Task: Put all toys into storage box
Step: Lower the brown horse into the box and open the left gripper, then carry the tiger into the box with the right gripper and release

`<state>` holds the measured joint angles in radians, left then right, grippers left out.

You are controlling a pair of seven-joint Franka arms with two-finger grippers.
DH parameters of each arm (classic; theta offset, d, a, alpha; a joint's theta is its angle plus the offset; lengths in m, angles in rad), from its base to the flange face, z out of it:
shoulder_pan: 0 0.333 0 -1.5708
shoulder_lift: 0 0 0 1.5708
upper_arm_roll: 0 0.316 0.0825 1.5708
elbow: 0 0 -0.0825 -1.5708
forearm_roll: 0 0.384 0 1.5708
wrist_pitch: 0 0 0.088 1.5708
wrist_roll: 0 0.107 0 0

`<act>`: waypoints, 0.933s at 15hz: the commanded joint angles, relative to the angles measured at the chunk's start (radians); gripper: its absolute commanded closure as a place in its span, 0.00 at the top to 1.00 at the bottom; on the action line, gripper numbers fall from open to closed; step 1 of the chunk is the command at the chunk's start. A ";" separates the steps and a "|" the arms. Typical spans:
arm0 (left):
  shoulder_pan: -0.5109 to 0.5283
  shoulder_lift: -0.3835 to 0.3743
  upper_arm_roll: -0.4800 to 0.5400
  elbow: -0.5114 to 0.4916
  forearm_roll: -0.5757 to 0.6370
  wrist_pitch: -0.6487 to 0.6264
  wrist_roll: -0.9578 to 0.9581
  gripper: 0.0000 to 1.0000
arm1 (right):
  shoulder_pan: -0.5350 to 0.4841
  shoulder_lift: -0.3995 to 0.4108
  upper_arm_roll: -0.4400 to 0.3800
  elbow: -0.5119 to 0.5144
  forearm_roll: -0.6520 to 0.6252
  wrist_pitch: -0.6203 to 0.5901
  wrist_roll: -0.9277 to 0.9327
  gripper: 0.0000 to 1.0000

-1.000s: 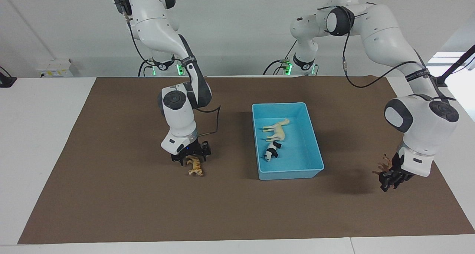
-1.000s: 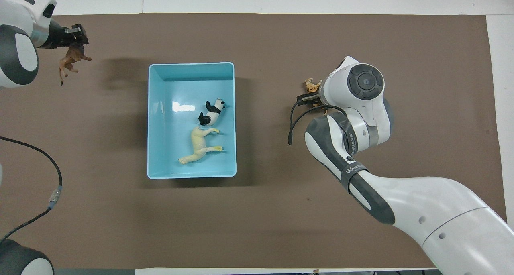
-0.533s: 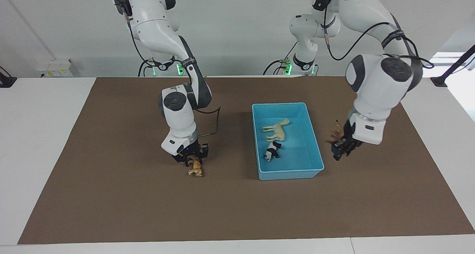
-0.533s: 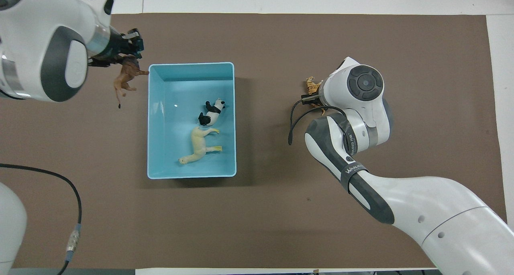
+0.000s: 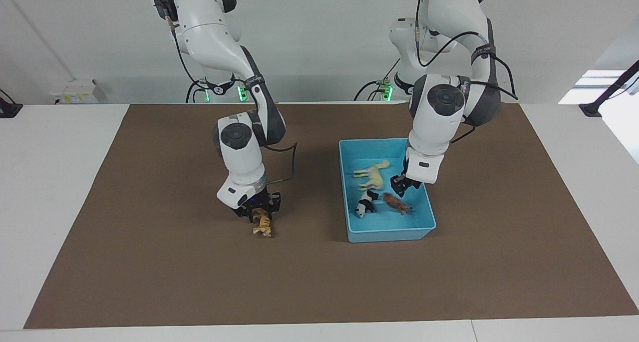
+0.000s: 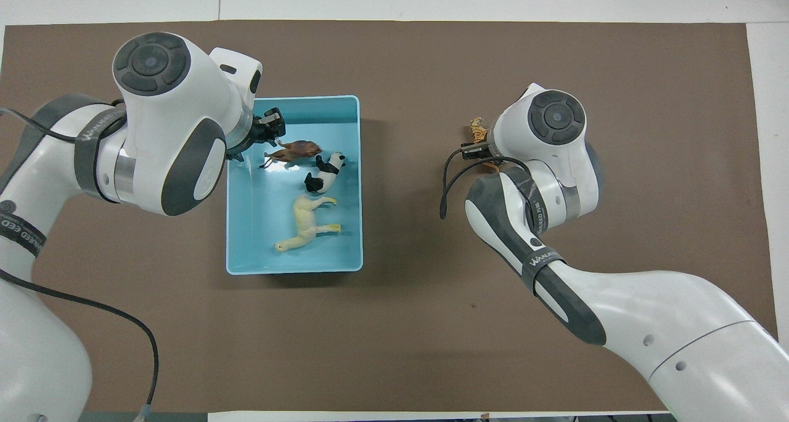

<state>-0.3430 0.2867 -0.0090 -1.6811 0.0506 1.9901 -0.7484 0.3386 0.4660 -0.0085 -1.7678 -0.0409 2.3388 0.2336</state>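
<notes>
A brown mat (image 5: 150, 262) covers the white table (image 5: 55, 147), with a wall socket (image 5: 75, 91) nearby.

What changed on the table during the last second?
The left gripper carried the brown lion over to the blue storage box and let it go; it now lies beside the panda. The right gripper stayed at the tiger. Camel and panda unmoved.

A brown mat (image 5: 150, 262) covers the white worktop (image 5: 50, 182). On the mat lie the blue storage box (image 5: 424, 202) and, well apart, the tiger (image 5: 262, 224).
</notes>
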 commanded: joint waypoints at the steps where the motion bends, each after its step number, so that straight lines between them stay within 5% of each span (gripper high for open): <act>1: 0.033 -0.076 0.007 -0.029 0.018 0.000 0.015 1.00 | 0.042 -0.006 0.004 0.156 -0.060 -0.200 0.102 0.00; 6: 0.179 -0.204 0.007 -0.025 0.011 -0.198 0.332 1.00 | 0.193 0.034 0.016 0.525 -0.045 -0.567 0.312 0.00; 10: 0.217 -0.283 0.007 -0.028 0.008 -0.333 0.509 1.00 | 0.417 0.097 0.013 0.587 -0.011 -0.481 0.512 0.00; 14: 0.240 -0.291 0.007 -0.023 0.008 -0.338 0.532 1.00 | 0.497 0.180 0.013 0.552 -0.007 -0.325 0.578 0.00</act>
<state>-0.1267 0.0082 0.0053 -1.6815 0.0568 1.6537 -0.2542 0.8431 0.5944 0.0095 -1.2306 -0.0668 1.9438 0.7994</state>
